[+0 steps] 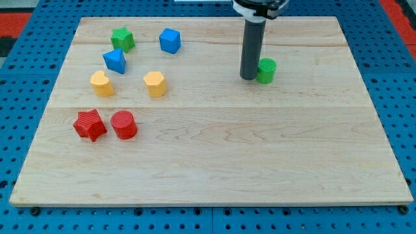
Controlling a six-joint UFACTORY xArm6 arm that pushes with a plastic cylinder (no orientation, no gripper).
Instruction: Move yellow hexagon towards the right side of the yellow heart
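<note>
Blocks first, sweeping from the view's left, all placed against the yellow hexagon [155, 84]. Red star [89, 124] sits below and well to its left, chunky and matte, with the red cylinder [123, 125] just beside that star, round top facing up. Yellow heart [101, 84] is level with the hexagon, to its left, a clear gap between them, lobes toward the view's top. Blue triangular block [115, 61] lies up and left of the hexagon, green star [122, 39] farther up again, near the table's far edge. Now the yellow hexagon itself: it already stands on the heart's right side, a squat prism resting on a flat face, no real long axis to speak of, and which way it points I cannot tell. Blue cube [169, 40] sits above and slightly right of it, tilted corner-on. Well to the hexagon's right comes the dark, smooth, upright rod; my tip [248, 78] is down on the table [214, 156], touching or just beside the green cylinder [266, 70] on that block's left. No pincer on this arm, so nothing is grasped. Pale wooden planks with fine grain make up the table.
</note>
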